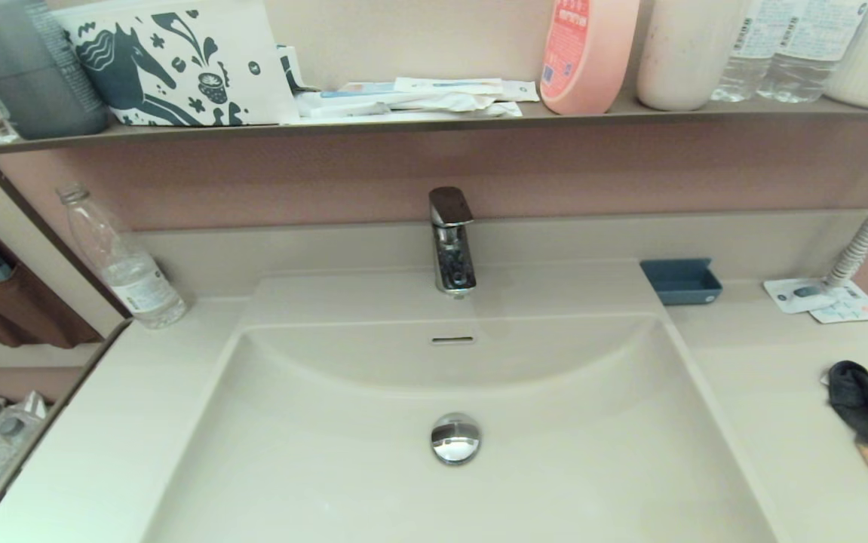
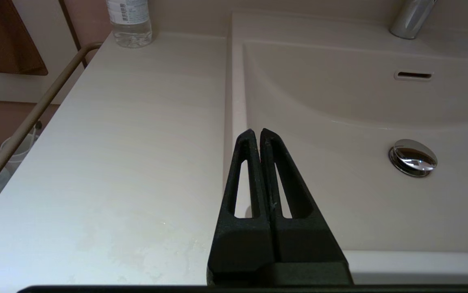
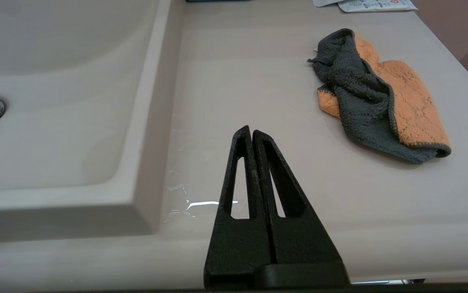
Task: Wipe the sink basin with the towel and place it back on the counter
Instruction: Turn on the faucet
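You have one counter [image 3: 258, 89], wide and flat, running under both claws, and one sink basin [image 2: 339, 122] sunk into it between them, bare so far, so I judge the wiping not yet begun. The left gripper [image 2: 257, 132] is parked over the basin's edge, clenched on nothing, the one chrome drain plug [image 2: 412, 157] ahead and off to its side. The right gripper [image 3: 249, 129] is likewise pinched closed and empty above the counter beside the basin. The one towel [image 3: 376, 97] lies crumpled ahead of that claw, well apart, on the side away from the basin, likely left there within its reach. You must spread its fingers before closing on it.
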### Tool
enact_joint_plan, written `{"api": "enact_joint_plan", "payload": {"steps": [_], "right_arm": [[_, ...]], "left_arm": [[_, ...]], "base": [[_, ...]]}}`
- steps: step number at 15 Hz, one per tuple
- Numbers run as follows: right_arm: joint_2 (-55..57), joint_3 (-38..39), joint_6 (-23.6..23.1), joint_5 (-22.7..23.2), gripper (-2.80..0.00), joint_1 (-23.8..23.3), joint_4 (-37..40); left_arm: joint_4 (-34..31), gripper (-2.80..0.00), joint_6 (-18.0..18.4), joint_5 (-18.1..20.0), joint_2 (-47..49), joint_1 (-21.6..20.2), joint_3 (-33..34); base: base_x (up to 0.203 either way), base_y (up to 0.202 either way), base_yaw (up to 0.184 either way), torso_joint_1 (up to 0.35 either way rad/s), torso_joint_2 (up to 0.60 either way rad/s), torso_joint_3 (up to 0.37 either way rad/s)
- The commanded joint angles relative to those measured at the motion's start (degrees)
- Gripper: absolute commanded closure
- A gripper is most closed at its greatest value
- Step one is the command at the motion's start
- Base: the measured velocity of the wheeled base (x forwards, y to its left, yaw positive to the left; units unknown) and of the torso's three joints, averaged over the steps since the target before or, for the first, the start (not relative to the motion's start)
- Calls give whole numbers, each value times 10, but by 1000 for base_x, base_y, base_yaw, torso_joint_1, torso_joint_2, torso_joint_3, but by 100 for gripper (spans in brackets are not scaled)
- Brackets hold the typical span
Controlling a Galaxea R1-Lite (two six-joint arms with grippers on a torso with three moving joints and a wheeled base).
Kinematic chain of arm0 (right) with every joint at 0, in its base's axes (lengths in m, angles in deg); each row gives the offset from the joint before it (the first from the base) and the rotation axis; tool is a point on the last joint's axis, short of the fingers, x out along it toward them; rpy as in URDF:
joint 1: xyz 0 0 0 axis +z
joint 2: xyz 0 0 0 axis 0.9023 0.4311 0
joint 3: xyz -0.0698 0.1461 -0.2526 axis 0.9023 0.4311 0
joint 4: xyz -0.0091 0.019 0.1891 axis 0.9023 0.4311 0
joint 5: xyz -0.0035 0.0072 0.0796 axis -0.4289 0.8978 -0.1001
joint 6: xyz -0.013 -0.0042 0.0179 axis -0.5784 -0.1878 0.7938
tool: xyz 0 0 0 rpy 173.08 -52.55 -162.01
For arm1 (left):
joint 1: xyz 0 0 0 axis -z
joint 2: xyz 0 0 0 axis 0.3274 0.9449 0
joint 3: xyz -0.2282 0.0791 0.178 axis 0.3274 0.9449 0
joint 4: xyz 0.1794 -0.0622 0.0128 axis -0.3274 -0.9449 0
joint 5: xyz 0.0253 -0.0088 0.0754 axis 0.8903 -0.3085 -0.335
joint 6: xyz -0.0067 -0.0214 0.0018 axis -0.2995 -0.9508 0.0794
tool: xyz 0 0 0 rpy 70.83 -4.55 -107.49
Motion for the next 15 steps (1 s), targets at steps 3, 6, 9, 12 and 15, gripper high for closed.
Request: {"api": "enact_joint_plan", "payload": {"steps": [3, 6, 9, 12, 15], "right_arm": [[0, 0, 0, 0, 0, 0, 0], [0, 0, 0, 0, 0, 0, 0], [0, 0, 0, 0, 0, 0, 0], [0, 0, 0, 0, 0, 0, 0], [0, 0, 0, 0, 0, 0, 0]], "left_arm": [[0, 0, 0, 0, 1, 0, 0], [0, 0, 0, 0, 0, 0, 0], [0, 0, 0, 0, 0, 0, 0], [0, 0, 0, 0, 1, 0, 0], [0, 0, 0, 0, 1, 0, 0]], "base": [[0, 0, 0, 0, 0, 0], [0, 0, 0, 0, 0, 0], [0, 0, 0, 0, 0, 0], [0, 0, 0, 0, 0, 0], [0, 0, 0, 0, 0, 0]]}}
